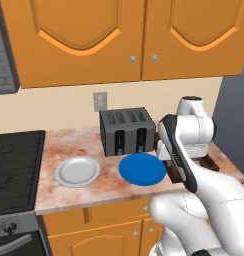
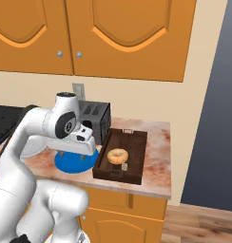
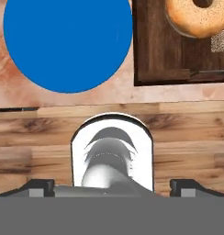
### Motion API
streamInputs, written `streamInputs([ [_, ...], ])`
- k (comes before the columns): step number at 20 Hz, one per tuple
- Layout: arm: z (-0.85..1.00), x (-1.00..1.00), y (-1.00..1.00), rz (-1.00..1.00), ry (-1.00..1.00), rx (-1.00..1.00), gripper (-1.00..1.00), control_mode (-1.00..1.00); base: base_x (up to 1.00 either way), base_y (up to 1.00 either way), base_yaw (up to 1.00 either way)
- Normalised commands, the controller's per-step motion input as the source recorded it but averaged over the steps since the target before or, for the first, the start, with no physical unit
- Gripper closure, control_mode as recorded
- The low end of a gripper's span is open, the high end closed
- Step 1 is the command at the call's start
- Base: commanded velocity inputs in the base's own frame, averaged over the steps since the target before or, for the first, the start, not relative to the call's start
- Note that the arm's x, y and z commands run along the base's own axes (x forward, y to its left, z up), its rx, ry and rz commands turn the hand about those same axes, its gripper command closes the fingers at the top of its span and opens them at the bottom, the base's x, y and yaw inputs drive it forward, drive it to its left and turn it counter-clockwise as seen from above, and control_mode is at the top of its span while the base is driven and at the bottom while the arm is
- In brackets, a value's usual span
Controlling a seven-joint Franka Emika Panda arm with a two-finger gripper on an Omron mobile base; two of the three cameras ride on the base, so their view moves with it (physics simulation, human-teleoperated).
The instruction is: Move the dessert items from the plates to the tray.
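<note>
Both dessert items lie in the dark wooden tray point(image 2: 135, 151): the glazed ring donut point(image 2: 118, 155) and, just in front of it, the small tan pastry cube point(image 2: 123, 166). The hand view shows the same donut point(image 3: 198, 18) and cube point(image 3: 219, 42) on the tray point(image 3: 164, 55). The blue plate point(image 2: 70, 163) is bare, as is the grey-white plate point(image 1: 77, 171) further left. My gripper point(image 2: 76, 153) hangs over the blue plate point(image 3: 68, 43), left of the tray. It is open, its fingertips point(image 3: 40, 186) stand wide apart, and nothing is between them.
A black-and-grey toaster point(image 1: 127, 131) stands against the wall behind the plates. A black stove point(image 1: 16, 160) borders the counter on the left. The counter ends shortly right of the tray, with floor beyond. Orange cabinets hang overhead.
</note>
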Motion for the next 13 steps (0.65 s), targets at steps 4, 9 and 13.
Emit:
streamInputs([
  [4, 0.36, -0.5, 0.35, 0.06, 0.0, 0.0, -1.0, -1.0, 0.0, 0.0, 0.0],
  [9, 0.15, -0.32, 0.0, 0.0, 0.0, 0.0, -1.0, -1.0, 0.0, 0.0, 0.0],
  [13, 0.23, -0.16, 0.0, 0.0, -0.06, 0.0, -1.0, -1.0, 0.0, 0.0, 0.0],
])
